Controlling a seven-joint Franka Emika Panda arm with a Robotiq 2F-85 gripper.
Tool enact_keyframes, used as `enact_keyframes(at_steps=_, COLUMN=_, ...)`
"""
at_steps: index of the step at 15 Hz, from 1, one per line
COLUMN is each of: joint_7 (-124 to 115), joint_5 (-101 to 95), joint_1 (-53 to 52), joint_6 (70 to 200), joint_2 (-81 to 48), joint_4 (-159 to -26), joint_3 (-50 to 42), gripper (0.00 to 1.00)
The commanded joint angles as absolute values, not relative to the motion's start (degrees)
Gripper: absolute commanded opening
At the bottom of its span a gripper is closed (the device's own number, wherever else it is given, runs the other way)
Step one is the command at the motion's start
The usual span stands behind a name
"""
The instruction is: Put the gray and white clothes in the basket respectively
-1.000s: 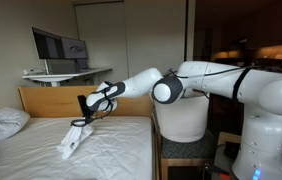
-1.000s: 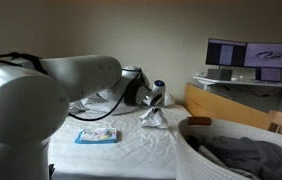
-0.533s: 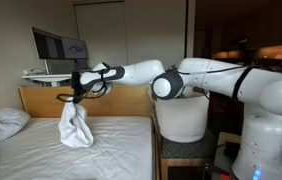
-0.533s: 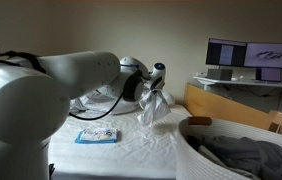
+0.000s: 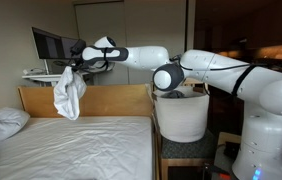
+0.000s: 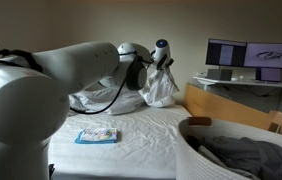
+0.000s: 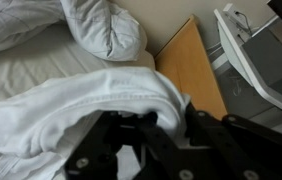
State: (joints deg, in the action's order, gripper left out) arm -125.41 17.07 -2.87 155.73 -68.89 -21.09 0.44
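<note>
Gripper (image 5: 72, 68) clamped on white cloth (image 5: 68, 96), which hangs clear of the bed (image 5: 91, 150). Pillow (image 5: 3, 122) at cloth's 8 o'clock, monitor (image 5: 49, 44) at 11. Basket (image 5: 181, 122) at 4 o'clock, gray cloth (image 6: 239, 157) inside.

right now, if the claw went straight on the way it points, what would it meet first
Beyond the white garment hanging from the claw, probably the bedsheet, near the pillow and the wooden headboard, going by the wrist view; exact depth is unclear.
</note>
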Motion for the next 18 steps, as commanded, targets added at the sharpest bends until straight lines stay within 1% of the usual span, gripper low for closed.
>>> enact_keyframes(at_steps=1, joint_7=-139.29, joint_5=12.66, joint_1=-1.67, joint_6=158.67, joint_2=-62.54, joint_4=-23.37, joint_3=-4.28, gripper=0.08)
enact_keyframes(at_steps=6, joint_7=-159.12, joint_5=9.09, joint_1=-1.11, joint_6=158.36, joint_2=-56.34, joint_4=-23.9, joint_3=-20.81, gripper=0.08)
enact_keyframes(at_steps=7, joint_7=-151.27, joint_5=20.06, joint_1=-1.3, joint_6=160.87, joint_2=-51.53, joint_4=-31.38, joint_3=-27.56, gripper=0.08)
enact_keyframes(at_steps=13, joint_7=-149.64, joint_5=33.68, joint_1=-7.03, joint_6=159.26, joint_2=-46.07, joint_4=-44.93, joint_3=-56.37, gripper=0.08)
enact_keyframes(at_steps=18, joint_7=-149.64, joint_5=44.16, joint_1=-18.07, joint_6=158.04, joint_2=-46.81, joint_4=-56.84, joint_3=-80.18, gripper=0.07)
